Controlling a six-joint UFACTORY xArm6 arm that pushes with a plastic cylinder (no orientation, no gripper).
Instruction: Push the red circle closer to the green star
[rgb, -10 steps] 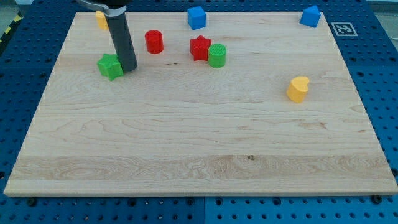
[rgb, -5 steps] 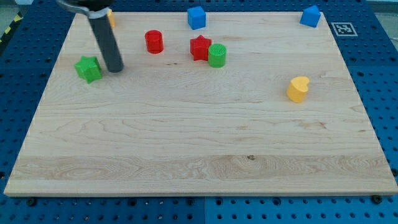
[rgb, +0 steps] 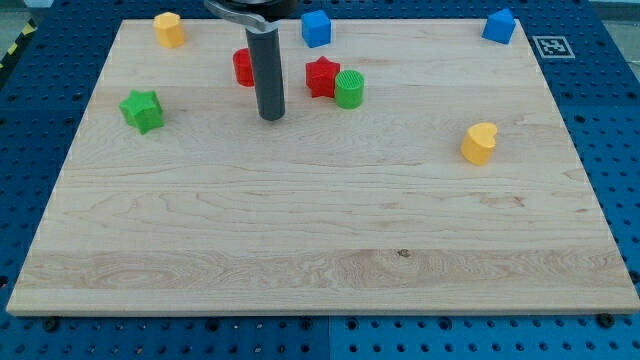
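The red circle stands near the board's top, partly hidden behind my dark rod. The green star lies at the view's left, well apart from it. My tip rests on the board just below and to the right of the red circle, far to the right of the green star. It touches no block that I can see.
A red star and a green cylinder sit together right of the rod. A yellow block is at the top left, a blue cube at the top middle, a blue block at the top right. A yellow heart lies at the right.
The tip pushed the green star leftward, then swung right to below the red circle. The green star stays at its new left spot. The red circle has not moved.
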